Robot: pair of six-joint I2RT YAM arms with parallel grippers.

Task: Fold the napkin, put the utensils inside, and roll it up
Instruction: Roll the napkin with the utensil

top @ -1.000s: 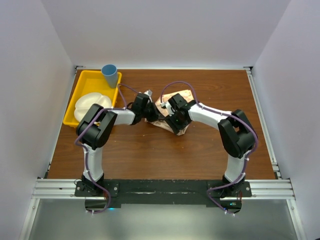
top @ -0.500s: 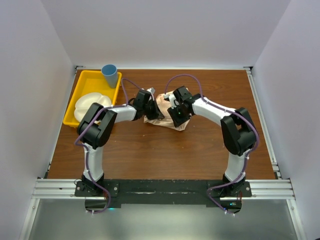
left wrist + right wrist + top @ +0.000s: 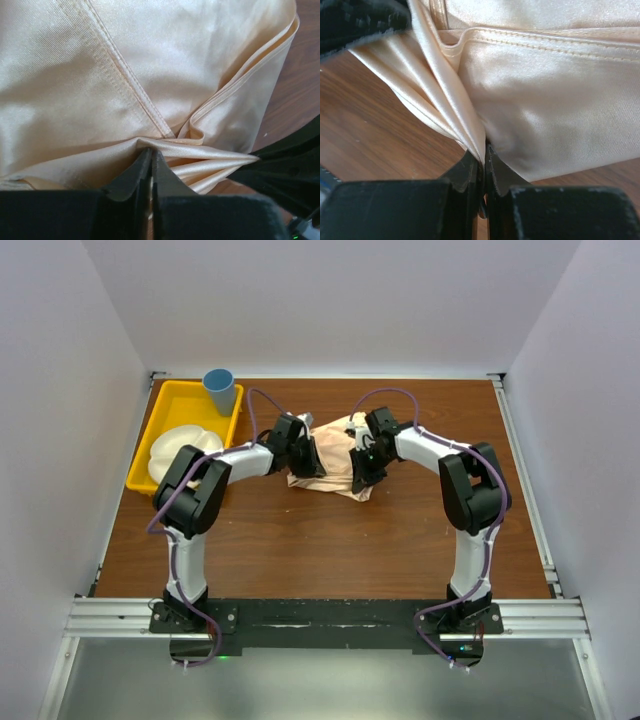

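Between left claw (image 3: 151, 152) and right claw (image 3: 484, 150) lies napkin (image 3: 335, 452).

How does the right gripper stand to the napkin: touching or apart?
Touching. The right wrist view shows the right gripper shut on a pinched fold of the napkin.

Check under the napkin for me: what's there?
Only the wooden table shows around the napkin's edges. Its folded layers cover everything beneath and inside, so no view shows whether anything is tucked there.
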